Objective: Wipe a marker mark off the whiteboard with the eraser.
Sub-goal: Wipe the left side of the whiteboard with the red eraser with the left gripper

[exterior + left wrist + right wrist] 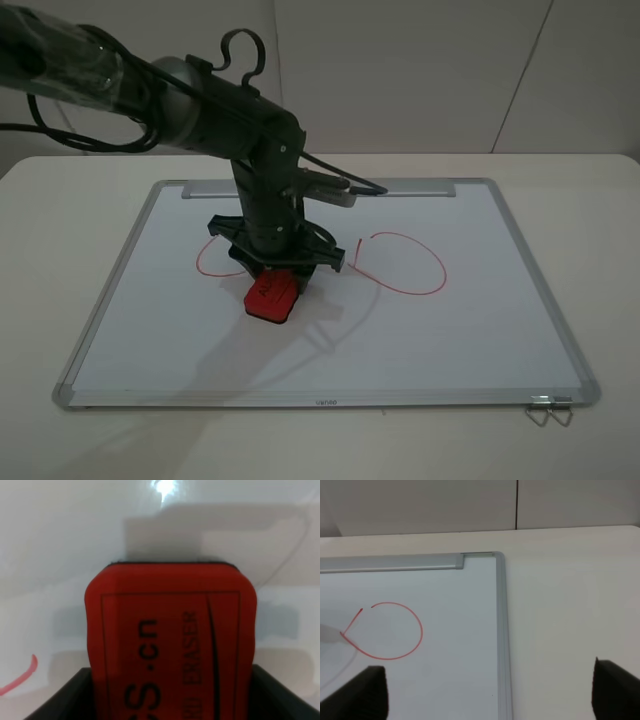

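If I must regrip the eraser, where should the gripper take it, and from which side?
Across the two long red sides of the eraser, from above: it is a flat block, black felt facing the whiteboard, so those sides offer parallel faces. The left gripper clamps it that way now, near one end.

The table (40,200) is smooth and pale cream, with a rounded corner at the far left. Behind it stands a plain white wall (400,70). Thin dark lines cut the wall into big panels. The light is soft, with faint grey shadows.
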Action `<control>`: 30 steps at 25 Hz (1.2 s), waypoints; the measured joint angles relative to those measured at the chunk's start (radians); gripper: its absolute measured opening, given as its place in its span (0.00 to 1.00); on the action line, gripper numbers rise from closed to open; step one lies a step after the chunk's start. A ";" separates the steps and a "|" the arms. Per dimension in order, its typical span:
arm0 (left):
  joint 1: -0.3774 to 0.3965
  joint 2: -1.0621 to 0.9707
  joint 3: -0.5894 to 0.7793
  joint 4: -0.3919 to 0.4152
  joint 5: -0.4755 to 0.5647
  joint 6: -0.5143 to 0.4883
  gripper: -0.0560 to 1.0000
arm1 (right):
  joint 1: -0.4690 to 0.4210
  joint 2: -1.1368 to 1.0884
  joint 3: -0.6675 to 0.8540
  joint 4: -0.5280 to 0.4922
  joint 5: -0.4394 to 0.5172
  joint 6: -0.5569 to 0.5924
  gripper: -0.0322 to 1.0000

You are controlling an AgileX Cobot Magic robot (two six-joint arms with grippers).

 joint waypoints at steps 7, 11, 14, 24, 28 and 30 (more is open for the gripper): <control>0.065 -0.109 -0.001 0.019 0.055 0.006 0.59 | 0.000 0.000 0.000 0.000 0.000 0.000 0.73; 0.142 -0.115 -0.001 0.023 0.117 0.073 0.59 | 0.000 0.000 0.000 0.000 0.000 0.000 0.73; 0.209 -0.115 -0.001 0.021 0.134 0.147 0.59 | 0.000 0.000 0.000 0.000 0.000 0.000 0.73; 0.395 -0.115 -0.001 0.008 0.117 0.323 0.59 | 0.000 0.000 0.000 0.000 0.000 0.000 0.73; 0.403 -0.095 -0.001 -0.024 0.077 0.402 0.59 | 0.000 0.000 0.000 0.000 0.000 0.000 0.73; 0.403 -0.069 -0.001 -0.045 0.053 0.416 0.59 | 0.000 0.000 0.000 0.000 0.000 0.000 0.73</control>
